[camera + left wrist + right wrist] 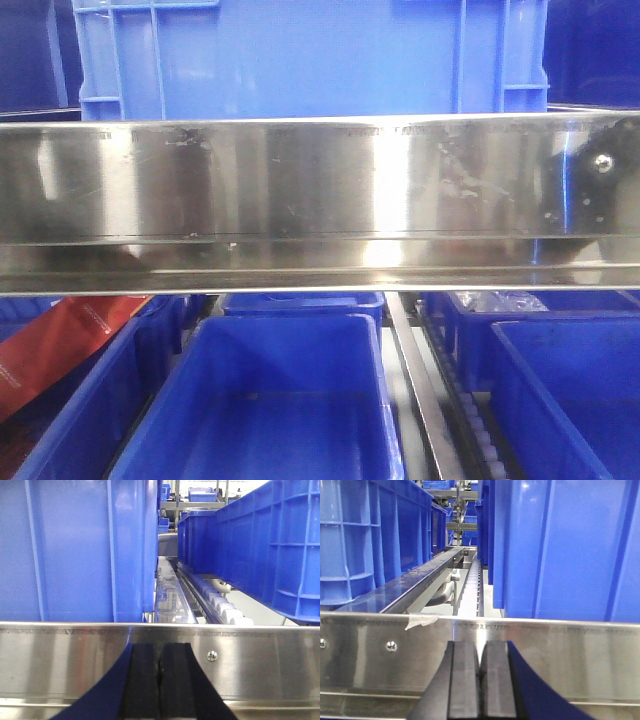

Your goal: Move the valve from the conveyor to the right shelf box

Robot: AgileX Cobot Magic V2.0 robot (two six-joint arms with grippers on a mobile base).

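Grippers (159, 680) (481, 680) closed (some blue bins (265, 400) empty)

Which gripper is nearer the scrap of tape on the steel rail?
Right. The right gripper sits just below the tape, its shut fingers slightly right of it. The left gripper faces a stretch of steel rail with no tape in view.

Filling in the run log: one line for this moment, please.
left pincer: shut, empty, facing steel shelf rail | right pincer: shut, empty | blue bins on shelf | valve: not in view
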